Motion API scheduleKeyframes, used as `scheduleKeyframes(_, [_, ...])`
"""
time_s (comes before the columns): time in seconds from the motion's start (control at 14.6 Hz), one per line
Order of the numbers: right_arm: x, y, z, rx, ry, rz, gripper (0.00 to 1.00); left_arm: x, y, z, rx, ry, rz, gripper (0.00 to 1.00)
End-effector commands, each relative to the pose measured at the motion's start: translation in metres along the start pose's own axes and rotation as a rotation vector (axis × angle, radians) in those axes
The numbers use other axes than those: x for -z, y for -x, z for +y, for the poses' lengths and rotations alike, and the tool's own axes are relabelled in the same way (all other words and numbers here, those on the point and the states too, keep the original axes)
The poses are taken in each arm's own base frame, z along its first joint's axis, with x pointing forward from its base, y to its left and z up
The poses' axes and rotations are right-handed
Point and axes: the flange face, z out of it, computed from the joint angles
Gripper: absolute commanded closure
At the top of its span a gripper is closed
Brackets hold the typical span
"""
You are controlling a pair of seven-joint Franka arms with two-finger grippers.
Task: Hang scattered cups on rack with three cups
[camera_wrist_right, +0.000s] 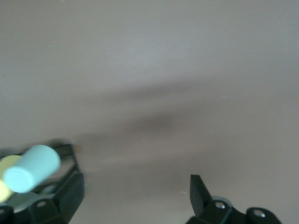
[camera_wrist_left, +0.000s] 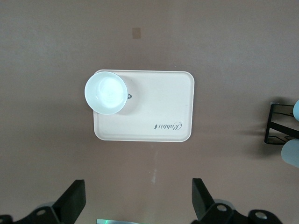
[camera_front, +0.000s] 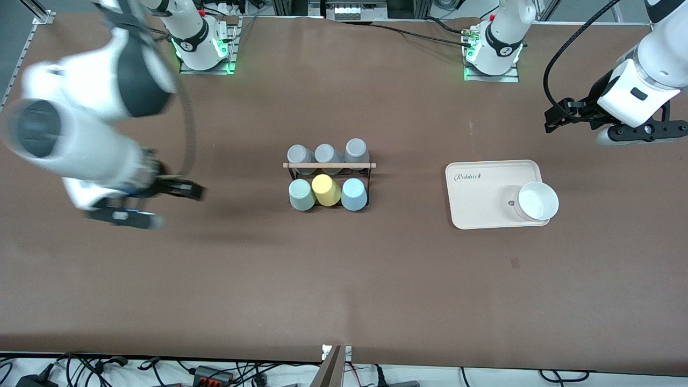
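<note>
You see the mint-green cup (camera_front: 301, 194) and the light blue cup (camera_front: 354, 194) both hanging on the rack (camera_front: 329, 165), flanking the yellow cup (camera_front: 325, 190). Your right gripper (camera_front: 185, 189) hovers over bare table toward its own end — jaws wide, empty. Your left gripper (camera_front: 559, 115) waits, spread wide and empty, near the cream tray (camera_front: 484, 188).

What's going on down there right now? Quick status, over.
Left tool open, over bare table by cream tray. Right tool open, empty, beside rack. Mint cup and blue cup on rack. Nothing obstructing.
</note>
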Motion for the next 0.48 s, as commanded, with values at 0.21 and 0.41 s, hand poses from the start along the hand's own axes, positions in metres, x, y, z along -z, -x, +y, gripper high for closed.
scheduleKeyframes(0.21, [0.066, 0.027, 0.107, 0.068, 0.003, -0.015, 0.0, 0.007, 0.001, -0.007, -0.021, 0.005, -0.002, 0.0])
scheduleKeyframes(0.41, [0.088, 0.071, 0.114, 0.039, 0.049, 0.016, 0.0, 0.008, 0.002, -0.007, -0.021, 0.005, 0.0, 0.0])
